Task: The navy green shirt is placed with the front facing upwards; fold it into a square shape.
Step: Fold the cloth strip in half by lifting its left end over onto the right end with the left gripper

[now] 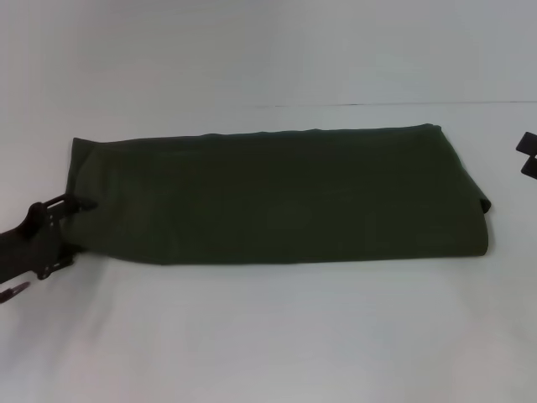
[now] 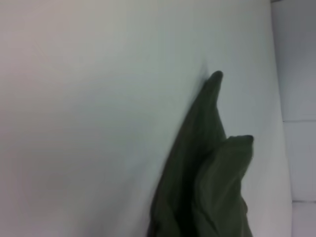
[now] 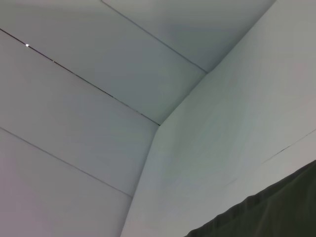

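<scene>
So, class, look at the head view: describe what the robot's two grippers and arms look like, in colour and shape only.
The left gripper is black, with thin bracket-like fingers on a blocky black body that continues into a dark arm; a small metallic piece shows near its lower edge. The right gripper shows only as a small black angular piece at the view's edge. No cables or markings can be made out.
</scene>
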